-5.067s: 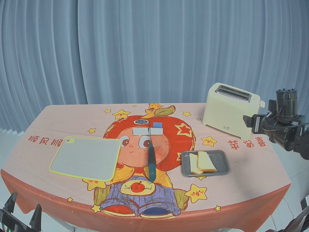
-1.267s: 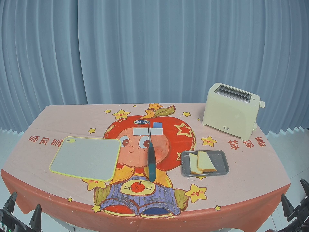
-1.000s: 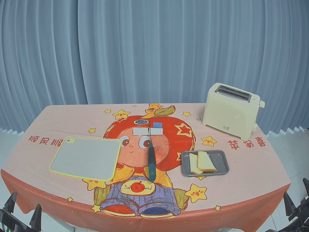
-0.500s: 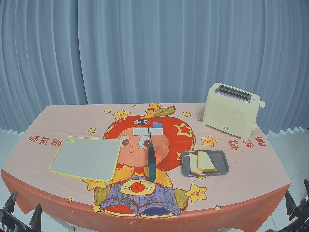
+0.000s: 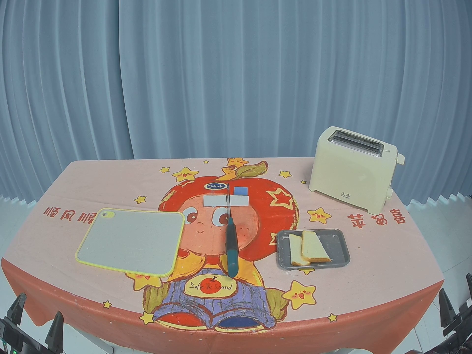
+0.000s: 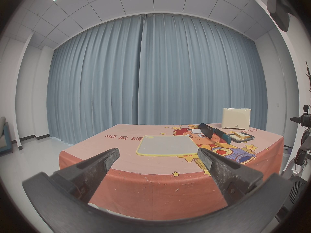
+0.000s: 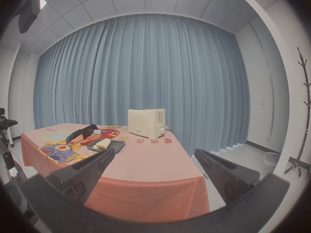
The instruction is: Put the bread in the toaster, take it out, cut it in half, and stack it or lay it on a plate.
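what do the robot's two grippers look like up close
Both look alike. The left gripper and the right gripper each have two dark grey, wedge-shaped fingers that taper to blunt tips. The finger faces are scuffed and speckled, with a small round screw hole near the base. Each pair sits on a black curved bar.

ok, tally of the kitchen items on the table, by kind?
toaster: 1
bread pieces: 2
grey tray: 1
knife: 1
cutting board: 1
Total: 6
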### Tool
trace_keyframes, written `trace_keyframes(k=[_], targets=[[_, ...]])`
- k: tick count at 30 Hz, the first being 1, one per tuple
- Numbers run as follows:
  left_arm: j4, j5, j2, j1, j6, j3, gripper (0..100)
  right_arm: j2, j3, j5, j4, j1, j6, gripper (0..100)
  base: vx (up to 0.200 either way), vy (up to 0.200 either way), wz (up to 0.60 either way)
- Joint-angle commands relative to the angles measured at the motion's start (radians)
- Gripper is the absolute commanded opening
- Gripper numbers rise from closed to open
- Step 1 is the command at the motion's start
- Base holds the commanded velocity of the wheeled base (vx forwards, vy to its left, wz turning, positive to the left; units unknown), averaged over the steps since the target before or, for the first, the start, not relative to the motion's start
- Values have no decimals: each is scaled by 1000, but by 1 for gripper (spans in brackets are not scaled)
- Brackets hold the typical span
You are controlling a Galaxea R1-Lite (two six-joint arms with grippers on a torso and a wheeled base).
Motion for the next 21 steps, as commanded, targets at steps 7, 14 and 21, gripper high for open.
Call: trace_keyframes(k=[7, 14, 21], targets=[[0, 0, -1, 1, 0, 18, 100, 1, 15, -38, -2, 3, 1, 100, 0, 0, 0], [0, 0, -1, -1, 0, 18, 100, -45, 16, 19, 0, 67, -38, 100, 0, 0, 0], [0, 0, -1, 1, 0, 18, 100, -80, 16, 0, -2, 55, -29, 100, 0, 0, 0]])
